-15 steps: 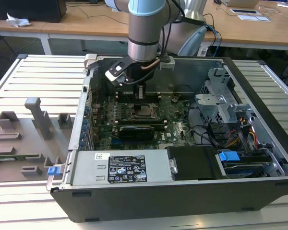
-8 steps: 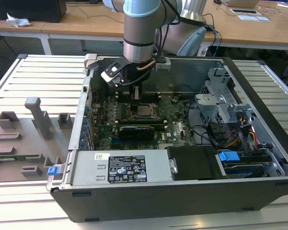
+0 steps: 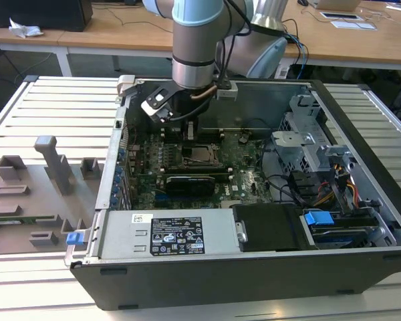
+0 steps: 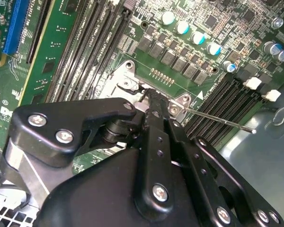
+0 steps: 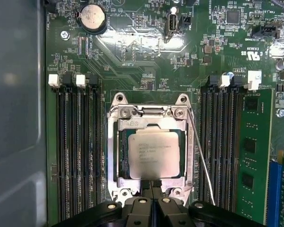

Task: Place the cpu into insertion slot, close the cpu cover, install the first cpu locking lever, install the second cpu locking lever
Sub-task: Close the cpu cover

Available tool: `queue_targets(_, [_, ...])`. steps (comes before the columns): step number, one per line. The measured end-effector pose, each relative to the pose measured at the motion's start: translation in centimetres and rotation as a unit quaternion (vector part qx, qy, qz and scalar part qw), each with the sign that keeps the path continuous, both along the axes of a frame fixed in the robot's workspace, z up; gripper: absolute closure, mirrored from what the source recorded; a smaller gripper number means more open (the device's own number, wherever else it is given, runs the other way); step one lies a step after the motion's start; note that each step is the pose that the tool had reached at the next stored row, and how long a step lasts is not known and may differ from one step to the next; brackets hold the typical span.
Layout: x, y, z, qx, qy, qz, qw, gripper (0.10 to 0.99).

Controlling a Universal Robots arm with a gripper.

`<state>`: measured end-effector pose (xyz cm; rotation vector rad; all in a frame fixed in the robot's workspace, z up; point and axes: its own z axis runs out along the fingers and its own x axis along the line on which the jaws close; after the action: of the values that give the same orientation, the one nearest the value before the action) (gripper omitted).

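The cpu (image 5: pixel 154 153), a pale silver square, lies flat in the insertion slot (image 5: pixel 182 100) on the green motherboard. The cpu cover (image 5: pixel 151 124) is down over it, framing the chip in its window. One thin wire locking lever (image 5: pixel 201 161) angles out from the socket's side, its free end away from the frame; this lever (image 4: pixel 217 120) also slants over the memory slots in the second wrist view. My gripper (image 5: pixel 151 196) is shut, its black fingers pressed together with nothing between them, just off the socket's edge. The gripper tip (image 4: pixel 149 97) sits right at the socket's metal rim. In the exterior view my gripper (image 3: pixel 189 130) hangs just behind the socket (image 3: pixel 202 155).
Black memory slots (image 5: pixel 78 151) flank the socket on both sides, one holding a green module (image 5: pixel 251 156). A coin battery (image 5: pixel 93 17) sits beyond the socket. The open case's walls (image 3: pixel 351 120), power supply (image 3: pixel 177 234) and drive cage (image 3: pixel 307 144) surround the board. A grey fixture tray (image 3: pixel 33 194) lies on the exterior view's left.
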<state>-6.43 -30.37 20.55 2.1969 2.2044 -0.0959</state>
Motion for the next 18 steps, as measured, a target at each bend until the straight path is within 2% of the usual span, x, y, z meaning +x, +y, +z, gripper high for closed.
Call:
queue_targets(6, [0.57,0.02,-0.1,0.0,0.0,0.001,1.0,0.98])
queue_targets(7, [0.61,0.03,0.19,0.0004,-0.0007,0.001,1.0,0.98])
queue_targets(10, [0.58,0.01,1.23,-0.0004,0.0,0.001,1.0,0.98])
queue_targets(11, [0.58,-0.01,1.29,-0.0004,0.0,0.001,1.0,0.98])
queue_targets(12, [0.58,-0.25,1.29,-0.0001,-0.0001,0.001,1.0,0.98])
queue_targets(14, [0.6,-1.34,1.29,0.0033,0.0002,0.001,1.0,0.98])
queue_targets(15, [0.71,-1.62,1.28,0.0061,0.0013,0.001,1.0,0.98])
queue_targets(16, [1.01,-1.69,1.28,0.0106,0.0034,0.001,0.9999,0.98])
queue_targets(17, [1.54,-1.69,1.27,0.0169,0.0068,0.001,0.9998,0.98])
queue_targets(18, [2.66,-1.69,1.26,0.0195,0.0123,0.001,0.9997,0.98])
